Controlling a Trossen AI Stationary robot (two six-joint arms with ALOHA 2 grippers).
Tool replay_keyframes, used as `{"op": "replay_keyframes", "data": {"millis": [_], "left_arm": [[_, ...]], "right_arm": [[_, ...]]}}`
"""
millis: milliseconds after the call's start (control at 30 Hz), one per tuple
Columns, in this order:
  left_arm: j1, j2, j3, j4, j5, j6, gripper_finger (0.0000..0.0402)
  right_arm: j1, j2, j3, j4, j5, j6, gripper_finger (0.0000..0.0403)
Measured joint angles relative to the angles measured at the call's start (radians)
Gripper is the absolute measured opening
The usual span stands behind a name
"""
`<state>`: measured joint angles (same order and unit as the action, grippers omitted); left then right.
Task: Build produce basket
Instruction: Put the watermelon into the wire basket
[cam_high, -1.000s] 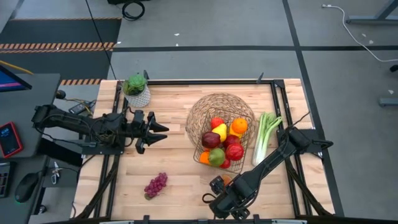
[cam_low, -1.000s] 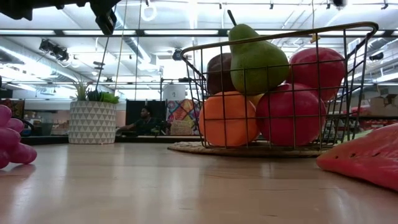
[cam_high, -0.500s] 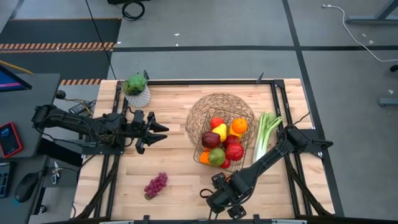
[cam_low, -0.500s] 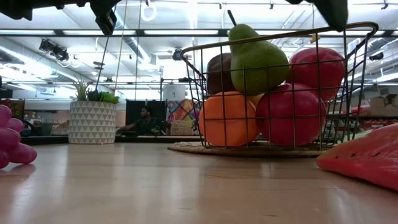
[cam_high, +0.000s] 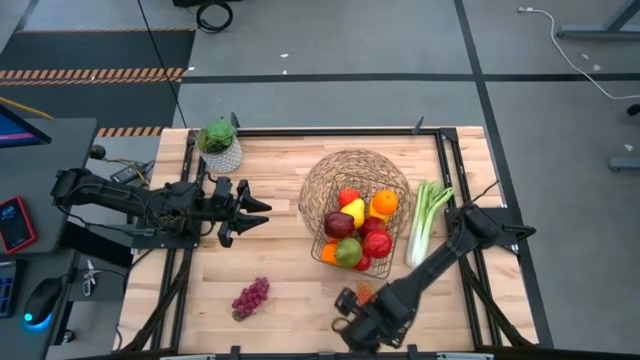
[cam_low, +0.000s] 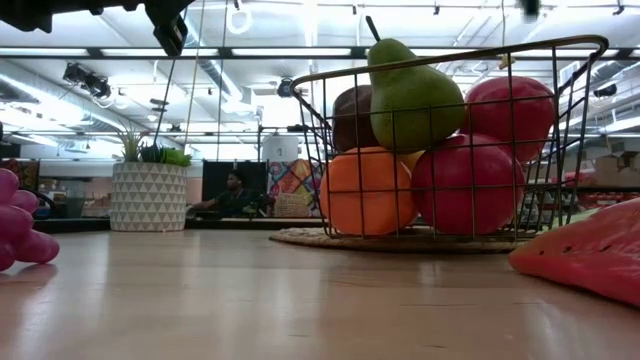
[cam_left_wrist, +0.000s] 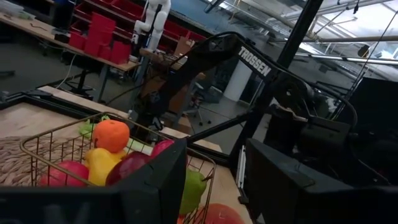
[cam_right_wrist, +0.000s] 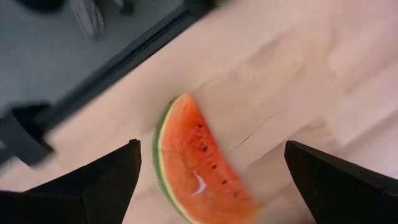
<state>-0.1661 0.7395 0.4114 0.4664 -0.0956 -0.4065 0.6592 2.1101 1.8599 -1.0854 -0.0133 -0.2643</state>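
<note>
The rectangular, deep, dark wire-mesh basket (cam_high: 354, 205) already carries most of the load: red apples (cam_high: 377, 244), a green pear (cam_high: 348, 253), oranges (cam_high: 383, 203), a yellow piece (cam_high: 353, 212) and a dark red fruit (cam_high: 339, 224) sit piled in its near side

Nearest the camera edge of the table, in front of the basket and slightly to its right, the right gripper (cam_right_wrist: 211, 180) hangs over the red, green-rinded watermelon slice (cam_right_wrist: 199, 163), its jaws spread wide on either side of the slice without touching it; I judge this to be the piece in hand, not yet gripped

To the front-left of the basket, well apart from it, the bunch of purple grapes (cam_high: 251, 297) lies on the pale wooden table (cam_high: 280, 170), still to be collected

Just beside the basket on its right lies the long pale-green celery stalk (cam_high: 427, 218), also outside

Left of the basket, the left gripper (cam_high: 247, 212) waits above the table with its jaws about half open, holding nothing

Beyond it, the leafy plant in a patterned white pot (cam_high: 219, 144) stands at the far left corner

So three pieces look to be left
</note>
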Motion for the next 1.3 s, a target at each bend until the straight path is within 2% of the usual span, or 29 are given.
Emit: {"op": "replay_keyframes", "data": {"millis": [100, 200, 733, 1300], "left_arm": [[0.0, 0.0, 0.0, 0.0, 0.0, 0.0, 0.0172], [0.0, 0.0, 0.0, 0.0, 0.0, 0.001, 0.0172], [0.0, 0.0, 0.0, 0.003, 0.0, 0.01, 0.0172], [0.0, 0.0, 0.0, 0.002, -0.001, 0.058, 0.0172]], "right_arm": [[0.03, 0.0, 0.0, 0.0, 0.047, -0.161, 0.0399], [0.043, 0.0, -0.003, 0.003, 0.049, -0.236, 0.0397], [0.052, 0.033, -0.109, -0.031, 0.084, -0.283, 0.0394], [0.009, 0.033, -0.271, 0.099, 0.083, -0.4, 0.0393]]}}
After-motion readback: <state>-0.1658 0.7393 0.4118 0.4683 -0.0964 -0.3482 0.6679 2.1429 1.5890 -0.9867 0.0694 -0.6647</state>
